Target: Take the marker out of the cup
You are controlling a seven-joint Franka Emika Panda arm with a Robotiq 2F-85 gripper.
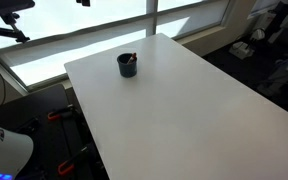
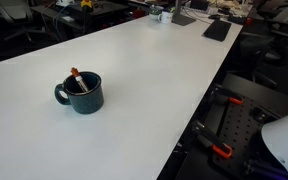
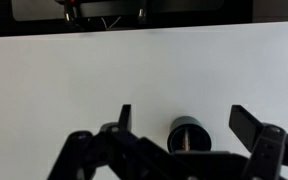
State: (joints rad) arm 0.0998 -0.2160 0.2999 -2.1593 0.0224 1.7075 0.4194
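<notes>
The cup (image 1: pixel 127 66) is a small dark mug standing on the white table (image 1: pixel 184 100). In an exterior view (image 2: pixel 82 95) it shows a handle on its left side. The reddish marker (image 2: pixel 76 77) stands tilted inside it, with its tip sticking out above the rim; it also shows in an exterior view (image 1: pixel 130 58). In the wrist view my gripper (image 3: pixel 184 112) is open and empty above the table. The cup (image 3: pixel 187 133) lies between its two fingers, partly hidden by the gripper body, with the marker (image 3: pixel 187 141) faintly visible inside. The gripper is partly in frame in the first exterior view and out of frame in the second.
The table edge (image 1: pixel 79 110) drops off to the black robot stand, where red-handled clamps (image 2: pixel 222 152) lie. Dark flat objects (image 2: pixel 217 30) and clutter sit at the table's far end. Windows (image 1: pixel 84 30) run behind the table.
</notes>
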